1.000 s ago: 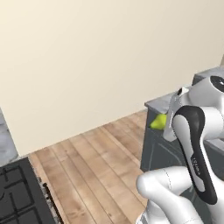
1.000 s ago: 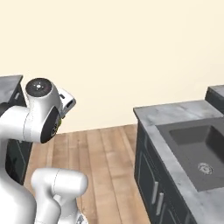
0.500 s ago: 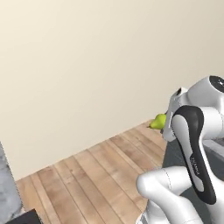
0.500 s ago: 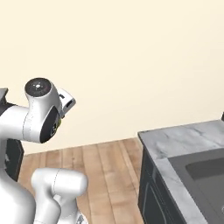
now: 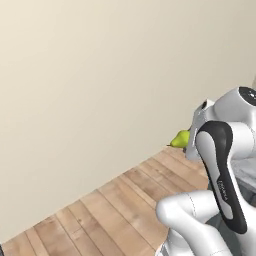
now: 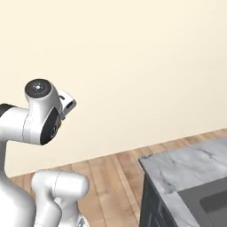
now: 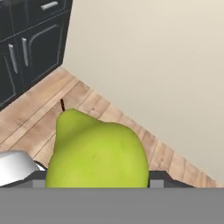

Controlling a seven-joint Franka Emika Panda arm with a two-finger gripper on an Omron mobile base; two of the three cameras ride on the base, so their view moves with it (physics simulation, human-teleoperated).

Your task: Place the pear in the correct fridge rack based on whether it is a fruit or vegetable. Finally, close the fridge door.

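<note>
The yellow-green pear (image 7: 96, 153) sits large in the hand view, its short dark stem pointing up-left. My gripper (image 7: 98, 178) is shut on the pear, with its dark fingers (image 7: 159, 176) just showing at the fruit's sides. In the left base view the pear (image 5: 179, 139) pokes out to the left of my white hand, held in the air in front of the cream wall, with the gripper (image 5: 186, 143) mostly hidden behind my forearm. The fridge rack and the fridge door are out of view.
A plain cream wall (image 5: 100, 90) stands ahead over a wooden plank floor (image 5: 115, 210). A grey marble counter (image 6: 181, 168) with a sink corner lies low on the right. Dark cabinets (image 7: 26, 48) with bar handles stand off to one side.
The whole picture has shifted, so the base has moved: the stove and counter slid out of the left view and the sink counter slid down. The pear stays in the gripper.
</note>
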